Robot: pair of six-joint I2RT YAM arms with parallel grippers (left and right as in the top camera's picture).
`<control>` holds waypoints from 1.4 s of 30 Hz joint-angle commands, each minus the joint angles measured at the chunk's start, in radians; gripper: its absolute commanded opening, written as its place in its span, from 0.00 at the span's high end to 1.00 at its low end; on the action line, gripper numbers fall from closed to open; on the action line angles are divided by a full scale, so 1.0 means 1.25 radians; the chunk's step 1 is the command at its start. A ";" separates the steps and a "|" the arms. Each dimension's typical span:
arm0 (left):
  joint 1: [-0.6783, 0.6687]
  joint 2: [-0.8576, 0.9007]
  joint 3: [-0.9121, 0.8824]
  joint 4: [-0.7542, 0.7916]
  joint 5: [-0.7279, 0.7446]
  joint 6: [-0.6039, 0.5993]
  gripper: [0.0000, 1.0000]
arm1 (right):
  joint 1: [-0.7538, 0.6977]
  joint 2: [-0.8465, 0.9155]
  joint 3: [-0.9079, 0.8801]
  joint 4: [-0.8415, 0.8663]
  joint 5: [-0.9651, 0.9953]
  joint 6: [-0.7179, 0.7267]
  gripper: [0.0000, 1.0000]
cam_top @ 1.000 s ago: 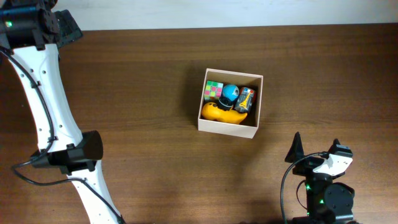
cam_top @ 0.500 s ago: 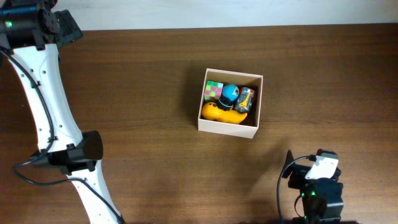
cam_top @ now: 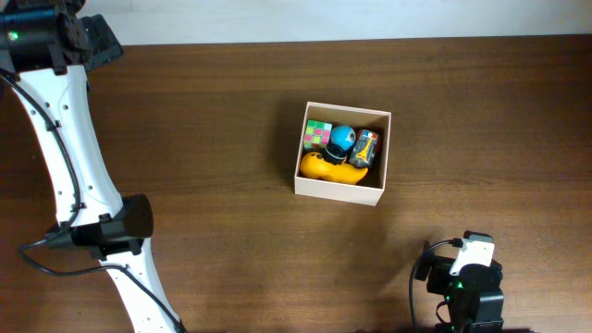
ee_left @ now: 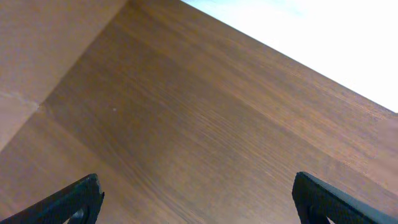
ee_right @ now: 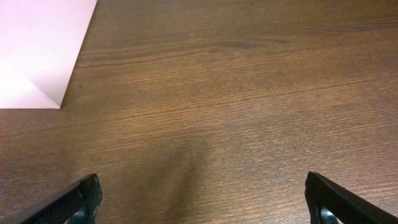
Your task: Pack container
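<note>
Well ahead of the right pincer (ee_right: 200, 186) and off to its left: the container (cam_top: 338, 191), square, white outside, tan inside, no lid, flat on the table (cam_top: 203, 139). Well apart from the left pincer (ee_left: 196, 186) too, far out across the wood on that pincer's right.

Packed inside, four small toys, crowded close:
- along the wall nearest the right pincer, a yellow duck-shaped toy (cam_top: 330, 168);
- behind it, in the far left corner, a pink-and-green cube (cam_top: 318, 135);
- just beside the cube, mid-box, a round blue toy (cam_top: 343, 138);
- by the right wall, a dark orange-and-black toy (cam_top: 367, 148), details too small to tell.

At the right pincer: jaws spread wide, nothing gripped, only bare brown wood between them. Low at the near edge of the table in the overhead view.

At the left pincer: jaws likewise wide apart, empty, over bare wood close to the table's far edge, with a pale surface beyond.
</note>
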 commanded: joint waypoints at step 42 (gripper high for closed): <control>0.034 -1.061 -1.444 0.836 0.095 -0.036 0.01 | -0.006 -0.010 -0.005 0.000 -0.002 -0.005 0.01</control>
